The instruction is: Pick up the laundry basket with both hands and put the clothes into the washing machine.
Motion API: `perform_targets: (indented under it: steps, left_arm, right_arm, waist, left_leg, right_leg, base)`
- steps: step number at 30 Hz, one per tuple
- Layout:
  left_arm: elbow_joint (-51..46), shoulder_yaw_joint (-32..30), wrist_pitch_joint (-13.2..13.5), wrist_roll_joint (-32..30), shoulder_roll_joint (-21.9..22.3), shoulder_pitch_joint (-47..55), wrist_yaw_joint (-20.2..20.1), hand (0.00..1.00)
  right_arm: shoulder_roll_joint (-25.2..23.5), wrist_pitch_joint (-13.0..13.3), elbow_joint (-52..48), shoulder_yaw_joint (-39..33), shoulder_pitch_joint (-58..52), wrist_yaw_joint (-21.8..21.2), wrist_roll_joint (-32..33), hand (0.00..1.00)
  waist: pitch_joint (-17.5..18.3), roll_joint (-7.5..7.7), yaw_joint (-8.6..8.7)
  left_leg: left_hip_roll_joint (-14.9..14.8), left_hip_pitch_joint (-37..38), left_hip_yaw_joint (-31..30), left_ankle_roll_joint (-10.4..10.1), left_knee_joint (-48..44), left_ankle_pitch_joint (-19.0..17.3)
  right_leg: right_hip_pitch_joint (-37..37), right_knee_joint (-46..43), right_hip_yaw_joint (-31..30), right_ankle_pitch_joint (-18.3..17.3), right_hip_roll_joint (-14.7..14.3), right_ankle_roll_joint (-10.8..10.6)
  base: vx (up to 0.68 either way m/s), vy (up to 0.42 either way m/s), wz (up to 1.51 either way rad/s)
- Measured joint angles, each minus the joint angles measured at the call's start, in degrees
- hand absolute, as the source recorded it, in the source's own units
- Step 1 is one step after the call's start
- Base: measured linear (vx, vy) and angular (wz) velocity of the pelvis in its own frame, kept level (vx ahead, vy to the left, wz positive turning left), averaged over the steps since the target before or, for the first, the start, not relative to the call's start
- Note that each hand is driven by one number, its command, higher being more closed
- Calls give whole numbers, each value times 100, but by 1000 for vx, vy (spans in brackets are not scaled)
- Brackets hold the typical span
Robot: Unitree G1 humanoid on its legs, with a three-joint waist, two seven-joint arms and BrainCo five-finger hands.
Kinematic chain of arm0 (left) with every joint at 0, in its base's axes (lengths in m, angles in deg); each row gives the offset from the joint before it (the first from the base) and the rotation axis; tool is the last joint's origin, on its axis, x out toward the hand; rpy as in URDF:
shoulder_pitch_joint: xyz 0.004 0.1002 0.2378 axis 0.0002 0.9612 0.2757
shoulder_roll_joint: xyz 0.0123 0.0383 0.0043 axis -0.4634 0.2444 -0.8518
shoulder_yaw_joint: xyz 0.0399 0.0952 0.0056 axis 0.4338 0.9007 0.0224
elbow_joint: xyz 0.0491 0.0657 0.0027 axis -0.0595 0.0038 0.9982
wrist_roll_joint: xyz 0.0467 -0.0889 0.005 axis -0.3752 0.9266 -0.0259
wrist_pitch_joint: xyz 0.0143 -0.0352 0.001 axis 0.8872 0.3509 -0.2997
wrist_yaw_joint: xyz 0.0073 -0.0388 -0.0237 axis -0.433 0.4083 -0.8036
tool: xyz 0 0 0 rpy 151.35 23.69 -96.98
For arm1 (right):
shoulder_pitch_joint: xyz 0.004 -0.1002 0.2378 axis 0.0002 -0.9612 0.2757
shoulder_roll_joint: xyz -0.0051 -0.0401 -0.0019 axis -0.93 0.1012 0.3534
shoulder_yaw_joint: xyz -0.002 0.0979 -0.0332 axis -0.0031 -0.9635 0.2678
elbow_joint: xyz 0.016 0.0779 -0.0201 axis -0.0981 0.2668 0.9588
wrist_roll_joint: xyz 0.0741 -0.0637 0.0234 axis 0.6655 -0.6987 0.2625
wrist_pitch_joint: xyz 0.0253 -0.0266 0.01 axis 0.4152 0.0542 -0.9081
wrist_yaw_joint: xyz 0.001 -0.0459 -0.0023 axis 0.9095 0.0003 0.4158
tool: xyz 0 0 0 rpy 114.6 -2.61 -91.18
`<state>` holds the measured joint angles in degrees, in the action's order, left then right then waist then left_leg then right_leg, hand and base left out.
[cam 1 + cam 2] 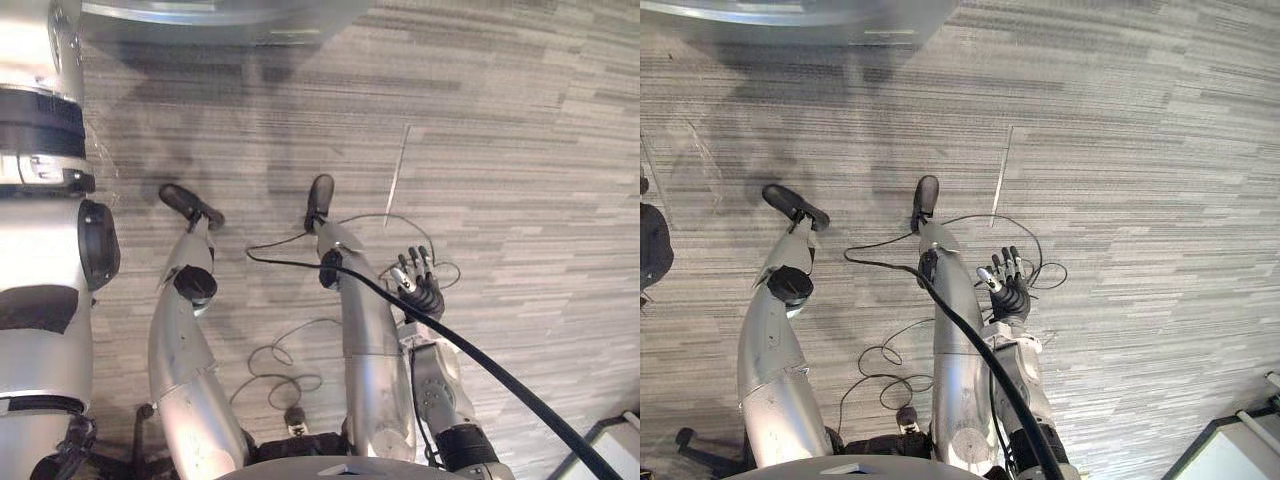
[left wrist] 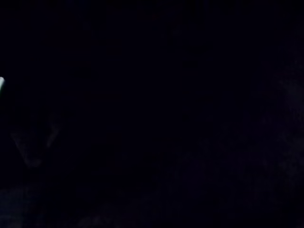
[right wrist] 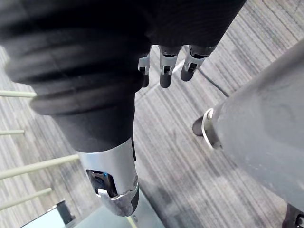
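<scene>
My right hand (image 1: pixel 421 283) hangs low over the grey striped carpet, fingers straight and slightly spread, holding nothing. The right eye view has the same hand (image 1: pixel 1008 287) open above the floor. In the right wrist view its dark-tipped fingers (image 3: pixel 164 66) hang relaxed past the ribbed cover, with only carpet beyond them. My left arm (image 1: pixel 40 300) runs up the left edge of the left eye view. The left wrist view is dark.
A grey rounded body (image 1: pixel 220 15) crosses the top edge of the eye views, casting a shadow on the carpet. A pale box corner (image 1: pixel 1230 450) sits at the lower right. Pale rails (image 3: pixel 28 166) show beside my right wrist. A thin light line (image 1: pixel 398 175) marks the carpet.
</scene>
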<state>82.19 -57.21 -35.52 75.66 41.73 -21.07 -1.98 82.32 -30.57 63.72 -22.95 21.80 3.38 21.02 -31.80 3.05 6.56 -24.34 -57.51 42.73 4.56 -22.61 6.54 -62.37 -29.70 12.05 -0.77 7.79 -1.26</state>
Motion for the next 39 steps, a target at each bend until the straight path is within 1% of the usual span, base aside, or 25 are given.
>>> perform_targets:
  steps: [1,3,4,5,7,9,10,12,14,15,16,17,19,20,21,23,24,25,28,32,34,36,38,39]
  left_arm:
    - [12,-36,19,72,-16,126,-195,0]
    - [38,-31,77,161,-39,150,-364,0]
    - [59,-28,148,214,-40,150,-492,0]
    - [76,-29,154,270,-41,149,-550,0]
    - [231,-36,154,716,-60,147,-758,0]
    - [232,-31,152,831,-93,197,-903,0]
    - [232,-34,153,830,-99,283,-975,0]
    - [222,-48,155,823,-149,476,-1014,0]
    - [221,-168,155,813,-219,721,-1031,0]
    - [141,-241,177,652,-214,920,-1056,0]
    - [95,-246,228,344,-196,1094,-1046,0]
    - [97,-251,238,223,-195,1178,-1033,0]
    - [14,-256,250,-1171,-156,1623,-807,0]
    - [-30,-256,242,-1442,-139,1736,-754,0]
    - [-82,-258,223,-1961,-117,1941,-662,0]
    - [-104,-261,188,-2600,-110,2187,-598,0]
    - [-145,-261,199,-2841,-91,2308,-595,0]
    - [-219,-290,204,-2947,-52,2408,-593,0]
    - [-342,-506,235,-2943,120,2587,-590,0]
    - [-515,-708,244,-2666,323,2735,-590,0]
    - [-595,-775,198,-2427,469,3026,-533,0]
    - [-761,-939,174,-2226,577,3447,-472,0]
    - [-926,-940,165,-2078,699,3875,-385,0]
    - [-1037,-936,167,-1985,799,4245,-350,0]
  right_arm:
    - [5,-51,144,2,-8,-1,-38,0]
    - [11,-112,253,-15,-12,-1,-40,0]
    - [22,-138,325,-23,-13,-1,-40,0]
    - [24,-155,347,-25,-13,-1,-40,0]
    - [47,-175,378,-25,-13,-1,-42,0]
    - [80,-178,379,-25,-13,-1,-42,0]
    - [105,-178,376,-21,-13,-2,-43,0]
    - [131,-179,376,-17,-12,-3,-43,0]
    - [131,-179,399,-16,-12,-2,-43,0]
    - [130,-178,441,-15,-11,-1,-43,0]
    - [130,-175,490,-13,-9,-2,-43,0]
    - [131,-174,514,-13,-10,-1,-42,0]
    - [135,-166,546,-8,-9,0,-41,0]
    - [136,-162,543,-4,-9,0,-41,0]
    - [141,-143,537,8,-9,0,-41,0]
    - [143,-138,531,19,-9,0,-41,0]
    - [142,-135,531,27,-10,-1,-42,0]
    - [142,-127,520,27,-9,-5,-43,0]
    - [142,-124,506,27,-9,-6,-43,0]
    - [141,-126,471,26,-9,-4,-49,0]
    - [172,-120,386,19,-9,4,-50,0]
    - [158,-117,282,25,-8,3,-51,0]
    - [169,-117,270,21,-11,4,-156,0]
    - [169,-115,273,8,-9,12,-238,0]
  waist:
    - [3,-7,-8]
    - [4,-10,-22]
    - [3,-12,-33]
    - [2,-13,-34]
    - [2,-15,-69]
    - [1,-19,-135]
    - [10,-52,-159]
    - [12,-95,-165]
    - [12,-97,-163]
    - [12,-97,-162]
    - [13,-97,-158]
    - [13,-97,-158]
    - [13,-97,-156]
    - [13,-97,-156]
    - [13,-98,-158]
    - [13,-98,-169]
    - [15,-101,-176]
    - [20,-109,-186]
    - [20,-110,-192]
    - [26,-121,-201]
    - [43,-172,-247]
    - [41,-176,-280]
    - [41,-176,-335]
    - [40,-177,-357]
  left_leg:
    - [25,86,-19,-14,75,4]
    - [44,104,-29,-12,96,6]
    - [49,107,-44,12,92,20]
    - [52,109,-64,16,88,20]
    - [91,109,-216,30,55,16]
    - [106,105,-328,32,42,14]
    - [104,105,-359,30,33,13]
    - [98,110,-383,16,17,4]
    - [93,137,-401,-12,-5,-16]
    - [94,161,-411,-34,-7,-30]
    - [91,178,-418,-76,-11,-59]
    - [91,185,-418,-101,-13,-76]
    - [94,211,-402,-111,-16,-83]
    - [93,216,-396,-111,-16,-84]
    - [92,228,-384,-112,-16,-83]
    - [83,250,-379,-112,-17,-84]
    - [82,262,-382,-121,-17,-90]
    - [88,261,-380,-133,-16,-99]
    - [101,261,-369,-147,-17,-113]
    - [101,261,-369,-148,-17,-112]
    - [110,272,-370,-148,-16,-112]
    - [132,275,-373,-148,-8,-110]
    - [154,314,-374,-147,-6,-109]
    - [188,372,-377,-149,3,-111]
  right_leg:
    - [117,118,19,28,-15,-7]
    - [168,190,32,55,-15,-7]
    - [207,251,40,91,-16,5]
    - [229,274,43,100,-16,-5]
    - [266,270,43,120,-7,-29]
    - [267,261,43,119,-10,-30]
    - [277,252,53,114,-14,-33]
    - [295,248,55,108,-19,-34]
    - [317,240,37,106,-22,-34]
    - [344,245,32,105,-21,-34]
    - [363,267,27,102,-17,-37]
    - [368,271,23,102,-17,-38]
    - [370,285,-14,96,-18,-57]
    - [370,289,-19,100,-19,-57]
    - [373,297,-29,114,-21,-59]
    - [409,345,-33,143,-35,-55]
    - [439,383,-31,167,-40,-51]
    - [451,425,-35,190,-40,-60]
    - [459,475,-56,252,-39,-46]
    - [457,478,-58,270,-41,-28]
    - [462,468,-66,270,-39,-29]
    - [458,430,-64,268,-36,-29]
    - [478,381,-66,244,-12,-36]
    - [521,340,-68,205,18,-39]
  base:
    - [7,-91,-3]
    - [20,-84,-1]
    - [27,-78,-1]
    - [24,-80,-2]
    - [16,-89,-2]
    - [-6,-84,-4]
    - [-16,-82,-3]
    - [-31,-73,-1]
    - [-46,-70,-2]
    - [-56,-66,1]
    - [-69,-77,1]
    - [-67,-76,-1]
    - [-55,-70,-5]
    - [-42,-64,-5]
    - [-31,-51,-4]
    - [-31,-61,-4]
    - [-31,-68,-3]
    - [-25,-54,-2]
    - [-23,-51,-3]
    - [-24,-64,-1]
    - [-19,-69,0]
    - [-16,-69,1]
    - [-25,-82,7]
    - [-45,-83,13]
